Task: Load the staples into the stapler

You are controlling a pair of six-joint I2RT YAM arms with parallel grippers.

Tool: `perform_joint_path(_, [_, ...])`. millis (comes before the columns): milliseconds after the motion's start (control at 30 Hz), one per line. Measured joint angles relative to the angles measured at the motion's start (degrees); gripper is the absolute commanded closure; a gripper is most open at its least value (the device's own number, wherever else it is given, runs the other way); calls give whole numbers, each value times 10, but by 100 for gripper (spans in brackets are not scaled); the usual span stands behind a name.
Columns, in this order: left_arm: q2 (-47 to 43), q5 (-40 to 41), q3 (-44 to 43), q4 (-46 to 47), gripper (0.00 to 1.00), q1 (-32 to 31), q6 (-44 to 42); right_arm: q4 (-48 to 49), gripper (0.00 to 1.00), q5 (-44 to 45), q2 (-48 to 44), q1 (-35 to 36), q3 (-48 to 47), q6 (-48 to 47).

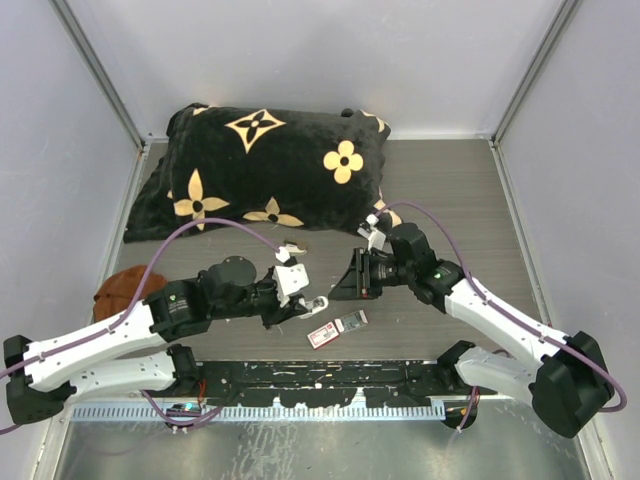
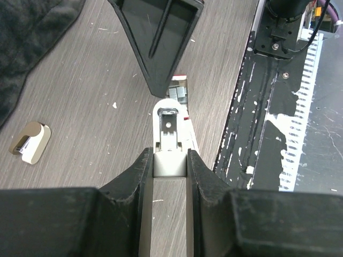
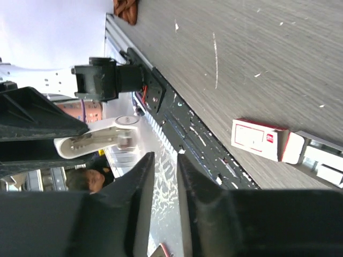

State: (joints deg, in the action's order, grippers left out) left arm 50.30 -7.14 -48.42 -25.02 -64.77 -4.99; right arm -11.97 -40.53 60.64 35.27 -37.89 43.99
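Note:
My left gripper is shut on the near end of the small white stapler, which points forward with its metal channel showing. In the top view this gripper holds the stapler well above the table. The right gripper hovers right beside the stapler's tip, and its black fingers are just beyond it. From the right wrist, the jaws of my right gripper stand slightly apart with nothing between them. The staples lie in their grey tray next to the red-and-white box on the table.
A black pillow with tan flower patterns fills the back of the table. A small beige-and-white piece lies on the wood to the left. A brown cloth sits at the left edge. A black paint-flecked strip runs along the near edge.

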Motion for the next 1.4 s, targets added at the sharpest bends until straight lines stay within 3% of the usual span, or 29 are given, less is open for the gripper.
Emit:
perform_joint_path(233, [-8,-5,0,-8,100,0,11,47,57,9,-24,-13,49,52])
perform_joint_path(433, [1,-6,0,-8,100,0,11,60,39,14,-59,-13,66,82])
perform_joint_path(600, [9,-6,0,-10,100,0,11,63,35,44,-85,10,57,92])
perform_joint_path(733, [21,-6,0,-11,100,0,11,63,38,82,-82,59,31,97])
perform_joint_path(900, [26,-6,0,-15,100,0,11,63,52,117,-54,110,-1,96])
perform_joint_path(1133, [26,-5,0,-16,100,0,10,49,64,144,-40,120,-4,89])
perform_joint_path(1400, [28,-2,0,-19,100,0,10,32,69,155,-32,128,-8,82])
